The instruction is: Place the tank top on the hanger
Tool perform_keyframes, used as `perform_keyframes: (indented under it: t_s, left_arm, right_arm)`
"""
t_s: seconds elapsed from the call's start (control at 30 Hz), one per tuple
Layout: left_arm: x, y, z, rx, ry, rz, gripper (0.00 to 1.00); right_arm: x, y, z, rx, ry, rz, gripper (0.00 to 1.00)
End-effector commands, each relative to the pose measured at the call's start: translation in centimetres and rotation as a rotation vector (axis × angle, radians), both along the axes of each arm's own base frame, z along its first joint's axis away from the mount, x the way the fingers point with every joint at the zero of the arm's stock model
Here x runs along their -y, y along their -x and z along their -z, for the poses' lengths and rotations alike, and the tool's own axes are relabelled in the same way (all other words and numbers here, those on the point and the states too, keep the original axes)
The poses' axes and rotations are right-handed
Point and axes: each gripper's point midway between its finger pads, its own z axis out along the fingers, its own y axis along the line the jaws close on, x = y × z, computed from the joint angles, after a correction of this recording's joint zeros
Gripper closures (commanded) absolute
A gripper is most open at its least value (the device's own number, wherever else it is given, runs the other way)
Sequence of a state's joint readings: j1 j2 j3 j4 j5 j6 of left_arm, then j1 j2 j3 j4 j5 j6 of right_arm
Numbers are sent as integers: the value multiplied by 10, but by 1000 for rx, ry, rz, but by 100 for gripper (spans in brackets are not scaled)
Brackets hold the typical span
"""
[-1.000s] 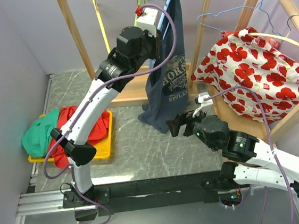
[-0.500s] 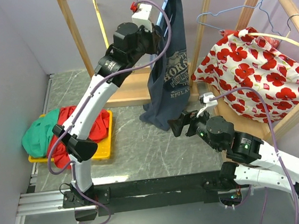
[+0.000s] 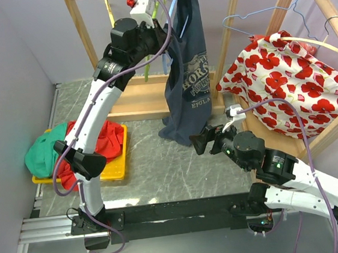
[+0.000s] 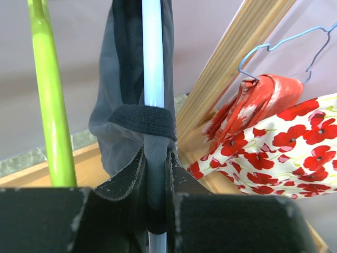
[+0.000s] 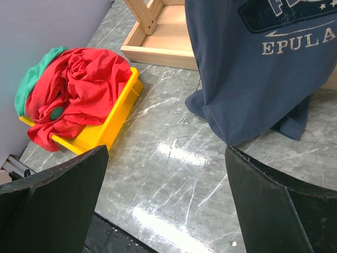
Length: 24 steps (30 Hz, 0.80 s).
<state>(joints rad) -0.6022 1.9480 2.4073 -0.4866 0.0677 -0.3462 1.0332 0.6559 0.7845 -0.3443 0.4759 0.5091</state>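
My left end effector (image 4: 156, 158) is raised high at the wooden rack (image 3: 84, 38), its fingers pressed together on a fold of the tank top (image 4: 126, 105) with the pale blue arm of the hanger (image 4: 153, 52) running up through the same pinch. A lime green hanger (image 4: 50, 105) hangs just beside it. From above, the tank top (image 3: 188, 82) drops from the rack's top rail in a long navy fall, lettering outward. Its hem reaches the surface (image 3: 161, 163) in front of the rack's wooden base.

My right end effector (image 3: 199, 141) is held low near that hem, fingers spread wide apart and gripping nothing. Between them I look down on the grey, veined surface (image 5: 174, 174), which is glossy with pale glare.

At the far left of the surface sits a yellow tray (image 3: 117, 162) close to the pale lilac wall (image 3: 6, 71). A red garment (image 3: 107, 139) is heaped in it, and a green garment (image 3: 45, 153) spills over its outer edge.

To the right a second wooden frame (image 3: 319, 2) leans across the corner. It carries a poppy-print cloth (image 3: 291, 83), with a wire hanger (image 3: 248, 15) hooked above it.
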Motion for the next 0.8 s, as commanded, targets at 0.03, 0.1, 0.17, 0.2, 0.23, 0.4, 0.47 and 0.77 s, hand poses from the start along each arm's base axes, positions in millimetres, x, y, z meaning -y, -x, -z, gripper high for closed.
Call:
perform_keyframes:
  t_s: [0.03, 0.1, 0.17, 0.2, 0.23, 0.4, 0.47, 0.77]
  left_arm:
    - [-5, 15, -63, 112, 147, 40, 99]
    - [-6, 14, -60, 98, 147, 37, 99]
    - [-6, 14, -57, 82, 145, 38, 99]
    - [-6, 15, -55, 74, 147, 41, 99]
    - [-6, 14, -52, 66, 145, 41, 99]
    - [-5, 13, -45, 35, 141, 42, 99]
    - [-5, 12, -41, 24, 138, 40, 99]
    - [-2, 12, -33, -1, 131, 48, 99]
  right_arm:
    - [-4, -2, -16, 14, -54, 1, 0]
    - [-5, -2, -16, 13, -56, 0, 0]
    - [-5, -3, -16, 13, -57, 0, 0]
    - [-5, -3, -16, 12, -56, 0, 0]
    - [-6, -2, -15, 11, -55, -2, 0]
    - [-9, -3, -13, 7, -53, -6, 0]
    - [-9, -3, -13, 7, -53, -8, 0]
    - [-9, -4, -11, 7, -56, -2, 0]
